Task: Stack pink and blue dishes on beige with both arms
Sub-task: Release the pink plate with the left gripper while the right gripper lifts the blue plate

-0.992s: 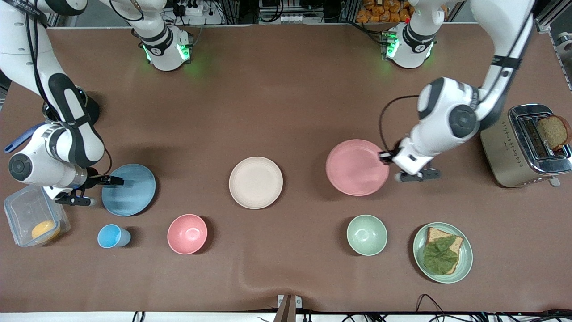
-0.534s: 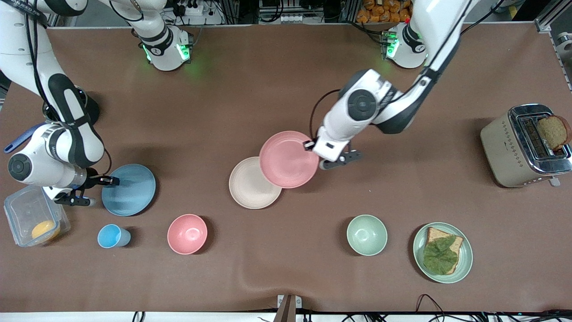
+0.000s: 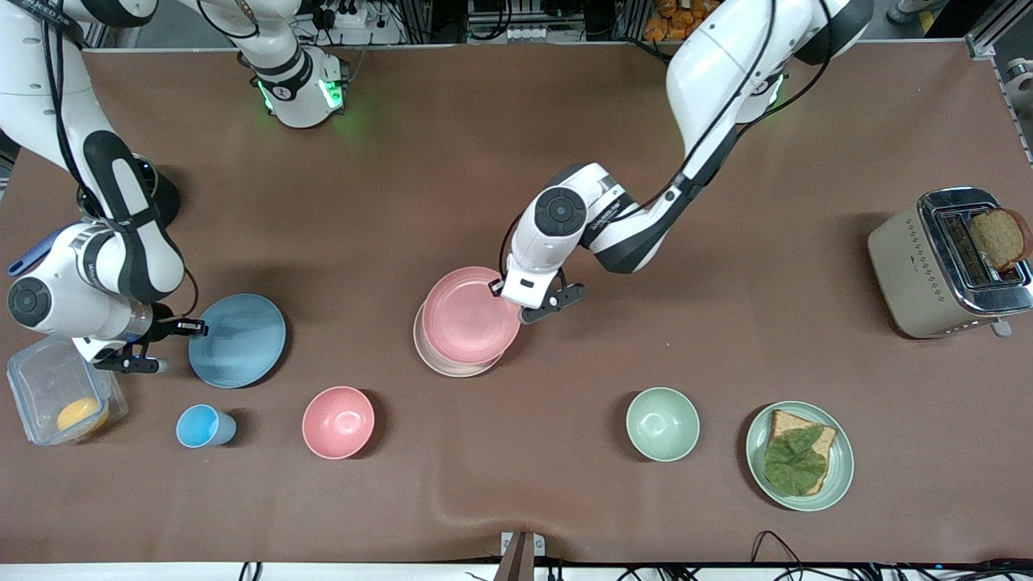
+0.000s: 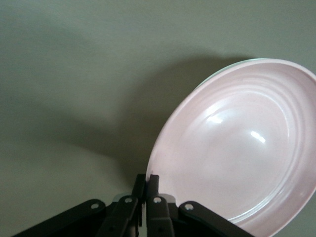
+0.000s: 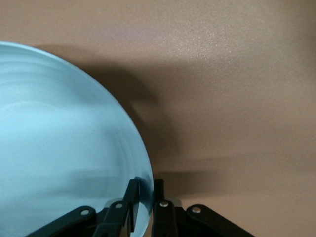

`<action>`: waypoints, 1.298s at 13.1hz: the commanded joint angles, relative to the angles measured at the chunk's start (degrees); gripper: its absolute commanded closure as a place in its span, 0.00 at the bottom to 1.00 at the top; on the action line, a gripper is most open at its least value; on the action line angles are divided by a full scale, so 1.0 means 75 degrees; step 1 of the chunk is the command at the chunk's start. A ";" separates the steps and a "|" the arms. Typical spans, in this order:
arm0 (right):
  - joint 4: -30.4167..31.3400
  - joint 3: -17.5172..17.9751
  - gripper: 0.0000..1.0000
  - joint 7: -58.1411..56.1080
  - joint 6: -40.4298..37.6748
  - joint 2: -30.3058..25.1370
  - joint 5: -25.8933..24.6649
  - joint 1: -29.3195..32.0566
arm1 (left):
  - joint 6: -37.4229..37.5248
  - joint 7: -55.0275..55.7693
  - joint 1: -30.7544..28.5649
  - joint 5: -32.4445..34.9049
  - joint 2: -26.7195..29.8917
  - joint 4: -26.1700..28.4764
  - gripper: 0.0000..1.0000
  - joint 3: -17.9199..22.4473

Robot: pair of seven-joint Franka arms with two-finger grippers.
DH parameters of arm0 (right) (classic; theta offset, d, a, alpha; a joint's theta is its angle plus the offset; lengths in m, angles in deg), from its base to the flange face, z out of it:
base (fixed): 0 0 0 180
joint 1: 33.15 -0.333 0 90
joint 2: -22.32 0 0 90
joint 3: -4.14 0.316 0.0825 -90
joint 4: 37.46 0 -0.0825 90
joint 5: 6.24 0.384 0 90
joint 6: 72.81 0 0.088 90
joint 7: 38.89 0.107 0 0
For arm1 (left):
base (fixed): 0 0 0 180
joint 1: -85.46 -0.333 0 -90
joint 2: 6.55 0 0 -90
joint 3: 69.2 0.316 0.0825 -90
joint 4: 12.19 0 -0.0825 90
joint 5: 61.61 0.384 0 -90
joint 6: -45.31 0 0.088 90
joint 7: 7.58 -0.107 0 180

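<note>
The pale pink plate (image 3: 470, 315) hangs just over the beige plate (image 3: 442, 364) at the table's middle, covering most of it. My left gripper (image 3: 502, 292) is shut on the pink plate's rim; the wrist view shows the pink plate (image 4: 237, 148) clamped in the left gripper (image 4: 148, 180), with a sliver of the beige plate (image 4: 224, 70) under it. The light blue plate (image 3: 237, 340) is at the right arm's end, my right gripper (image 3: 192, 327) closing on its rim. In the right wrist view the blue plate (image 5: 59, 148) sits between the right gripper (image 5: 146, 186) fingers.
A small blue cup (image 3: 198, 425), pink bowl (image 3: 338, 422), green bowl (image 3: 662, 424) and green plate (image 3: 836, 488) with bread and lettuce lie nearer the camera. A clear box (image 3: 48, 379) holding something orange is by the right gripper. A toaster (image 3: 904, 270) stands at the left arm's end.
The left arm carried the pink plate from the left arm's end across to over the beige plate. The right gripper began closing on the blue plate's rim.
</note>
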 commanded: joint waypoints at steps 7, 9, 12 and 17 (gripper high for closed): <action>-0.0210 0.0141 1.00 -0.0362 -0.1059 -0.0782 0.0090 -0.0011 | -0.0704 0.0427 0.0376 0.0140 -0.0443 -0.0379 0.68 0.0249; -0.0480 0.0210 1.00 -0.0350 -0.1739 -0.0853 0.0347 -0.0092 | -0.0704 0.0392 0.0388 0.0163 -0.0443 -0.0379 0.00 0.0249; -0.0516 0.0293 1.00 -0.0350 -0.2525 -0.1099 0.1435 -0.0163 | -0.0634 0.0416 0.0259 0.0128 -0.0140 -0.0496 0.00 0.0237; -0.0599 0.0305 1.00 -0.0198 -0.3172 -0.1111 0.3557 -0.0723 | 0.2080 -0.1229 -0.0958 0.0234 0.1768 -0.0379 0.00 0.0144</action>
